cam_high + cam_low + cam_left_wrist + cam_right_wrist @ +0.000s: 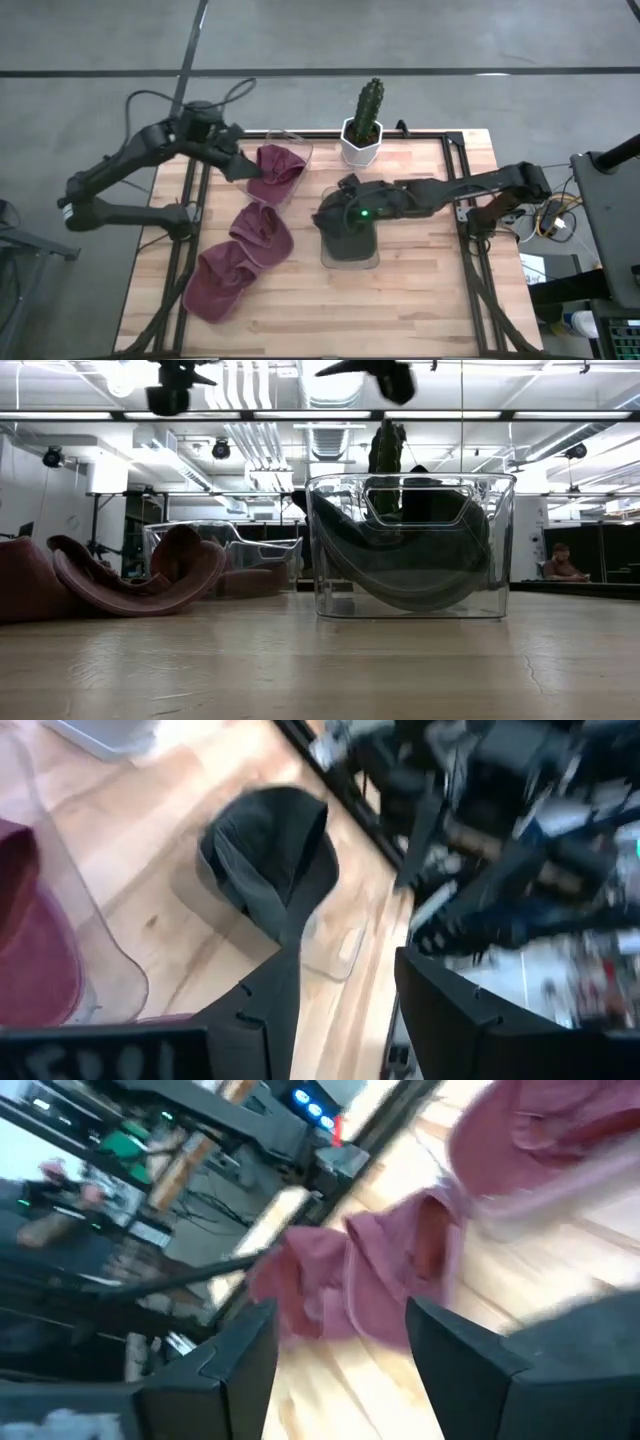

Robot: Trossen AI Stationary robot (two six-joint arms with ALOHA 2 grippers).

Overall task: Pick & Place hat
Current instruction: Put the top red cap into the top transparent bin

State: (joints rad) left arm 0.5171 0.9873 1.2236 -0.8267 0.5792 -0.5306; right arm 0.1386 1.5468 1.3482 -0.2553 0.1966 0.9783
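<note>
**Dark hat in the clear bin, right end effector open above it**

- Dark hat [350, 238] sits inside the clear bin [352, 262] at mid-worktop, just near of the potted cactus [364, 122]. Low view shows the hat [405, 555] sagging across the bin [410, 545] from wall to wall, resting on the bin floor.
- Right end effector [338, 208] is over the far-left edge of that bin, arm reaching in from the right. Right wrist view: fingers [455, 1342] apart, nothing between them.
- Left end effector [240, 166] is at the far-left part of the worktop [420, 290], beside a second clear bin [285, 160] that holds a maroon hat [275, 170]. Left wrist view: fingers [265, 1010] spread, empty, with the dark hat [265, 855] visible beyond them.
- Two more maroon hats lie loose on the worktop left of the dark-hat bin: one mid-left [263, 232], one nearer the front-left corner [220, 280], touching or overlapping each other.
- Low view: a maroon hat [140, 580] lies on the left, second bin [225, 550] behind it.
- A person [562, 563] is seated in the room far right, beyond the worktop.
</note>
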